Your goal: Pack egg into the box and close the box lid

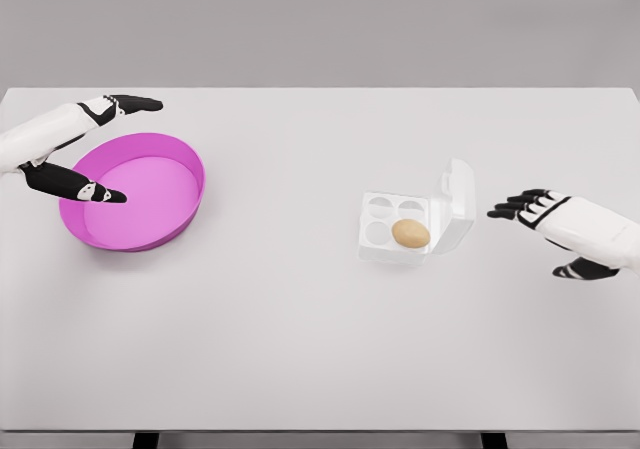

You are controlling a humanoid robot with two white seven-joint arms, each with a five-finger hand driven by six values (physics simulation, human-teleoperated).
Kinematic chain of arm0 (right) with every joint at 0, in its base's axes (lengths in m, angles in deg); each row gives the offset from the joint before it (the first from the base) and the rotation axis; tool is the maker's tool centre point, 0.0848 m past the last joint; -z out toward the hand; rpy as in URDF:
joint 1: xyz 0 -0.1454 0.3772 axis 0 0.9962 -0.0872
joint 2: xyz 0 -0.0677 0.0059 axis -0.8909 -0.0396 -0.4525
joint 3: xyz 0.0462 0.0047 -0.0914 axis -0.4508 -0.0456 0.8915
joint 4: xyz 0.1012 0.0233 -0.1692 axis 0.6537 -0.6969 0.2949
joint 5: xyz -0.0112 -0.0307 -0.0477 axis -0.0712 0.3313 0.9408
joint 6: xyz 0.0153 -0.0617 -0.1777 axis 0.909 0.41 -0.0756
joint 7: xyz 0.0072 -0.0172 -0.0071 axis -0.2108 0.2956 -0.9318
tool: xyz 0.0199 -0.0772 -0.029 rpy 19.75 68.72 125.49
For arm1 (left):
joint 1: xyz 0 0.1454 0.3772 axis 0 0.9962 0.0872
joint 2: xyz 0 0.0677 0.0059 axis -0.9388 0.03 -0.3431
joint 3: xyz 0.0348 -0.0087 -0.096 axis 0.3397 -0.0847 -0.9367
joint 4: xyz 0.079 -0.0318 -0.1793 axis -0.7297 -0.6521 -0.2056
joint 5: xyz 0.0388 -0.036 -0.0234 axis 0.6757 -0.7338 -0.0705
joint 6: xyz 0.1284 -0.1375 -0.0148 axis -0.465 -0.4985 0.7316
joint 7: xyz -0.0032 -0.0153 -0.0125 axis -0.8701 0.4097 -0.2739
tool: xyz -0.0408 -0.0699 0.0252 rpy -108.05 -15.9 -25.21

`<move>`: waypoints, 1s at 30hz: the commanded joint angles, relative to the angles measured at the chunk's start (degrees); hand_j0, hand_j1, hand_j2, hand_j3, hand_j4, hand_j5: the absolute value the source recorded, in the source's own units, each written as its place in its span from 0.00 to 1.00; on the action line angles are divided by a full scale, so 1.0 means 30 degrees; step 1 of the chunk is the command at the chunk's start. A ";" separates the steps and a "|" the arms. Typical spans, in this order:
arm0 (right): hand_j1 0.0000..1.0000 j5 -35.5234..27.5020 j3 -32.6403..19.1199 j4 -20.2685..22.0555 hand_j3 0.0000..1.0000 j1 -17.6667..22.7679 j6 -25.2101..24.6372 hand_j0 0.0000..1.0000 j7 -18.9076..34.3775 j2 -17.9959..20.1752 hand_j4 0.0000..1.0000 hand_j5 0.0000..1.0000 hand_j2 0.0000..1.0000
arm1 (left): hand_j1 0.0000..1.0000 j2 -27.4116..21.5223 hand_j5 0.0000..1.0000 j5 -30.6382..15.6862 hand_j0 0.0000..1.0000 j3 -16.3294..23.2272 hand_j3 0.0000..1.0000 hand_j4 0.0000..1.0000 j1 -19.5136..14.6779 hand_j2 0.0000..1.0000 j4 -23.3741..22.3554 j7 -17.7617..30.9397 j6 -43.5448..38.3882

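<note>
A white egg box (383,240) lies right of the table's middle, its lid (456,204) standing open on the right side. A tan egg (410,233) sits in the box's near right cup; the other cups are bare. My right hand (540,231) hovers just right of the lid, fingers spread and pointing left, holding nothing. My left hand (110,149) is at the far left over a pink bowl, fingers spread wide and holding nothing.
A shallow pink bowl (170,154) rests at the left of the white table (300,349), under my left hand. The table's far edge runs along the top of the view.
</note>
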 commanded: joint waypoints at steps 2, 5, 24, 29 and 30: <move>1.00 -0.0125 0.0215 0.0588 1.00 0.0000 -0.0054 1.00 -0.0009 -0.0093 1.00 1.00 1.00 | 1.00 -0.0019 1.00 -0.0154 1.00 -0.0003 1.00 1.00 0.0000 1.00 -0.0002 -0.0008 -0.0054; 1.00 -0.0125 0.0421 0.0911 1.00 -0.0058 -0.0054 1.00 -0.0009 -0.0152 1.00 1.00 1.00 | 1.00 -0.0019 1.00 -0.0154 1.00 -0.0003 1.00 1.00 0.0000 1.00 -0.0002 -0.0008 -0.0054; 1.00 -0.0388 0.4024 0.0969 1.00 -0.2460 -0.0054 1.00 -0.0009 -0.0914 1.00 1.00 1.00 | 1.00 -0.0019 1.00 -0.0154 1.00 -0.0003 1.00 1.00 0.0000 1.00 0.0086 -0.0008 -0.0054; 1.00 -0.3197 0.0805 0.0385 1.00 -0.2081 -0.0054 1.00 -0.0009 -0.0914 1.00 1.00 1.00 | 1.00 -0.0019 1.00 -0.0154 1.00 -0.0003 1.00 1.00 0.0000 1.00 0.0145 -0.0008 -0.0054; 1.00 -0.3697 0.0568 0.0150 1.00 -0.1905 -0.0054 1.00 -0.0009 -0.0884 1.00 1.00 1.00 | 1.00 0.0010 1.00 -0.0154 1.00 -0.0003 1.00 1.00 0.0000 1.00 0.0145 -0.0008 -0.0054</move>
